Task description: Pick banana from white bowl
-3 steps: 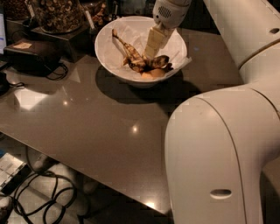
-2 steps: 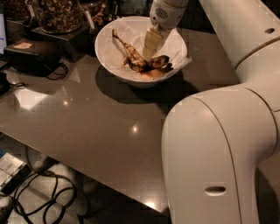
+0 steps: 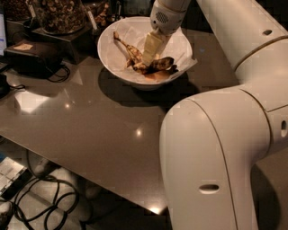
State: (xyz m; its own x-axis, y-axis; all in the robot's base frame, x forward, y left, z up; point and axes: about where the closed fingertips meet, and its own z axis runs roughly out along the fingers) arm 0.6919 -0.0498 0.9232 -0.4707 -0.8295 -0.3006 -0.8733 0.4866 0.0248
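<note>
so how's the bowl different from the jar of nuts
The bowl is opaque white, wide and open; the jar is clear glass. The bowl holds a browned banana, with the gripper down in it; the jar holds nuts. Both stand at the table's far side.

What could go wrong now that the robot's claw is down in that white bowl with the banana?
The gripper sits low inside the white bowl, right at the banana. The banana looks brown and overripe, so a squeeze might mash or tear it rather than lift it. The crumpled paper lies under it and might get caught and dragged up too. An off-centre push could perhaps shift the bowl on the smooth counter.
</note>
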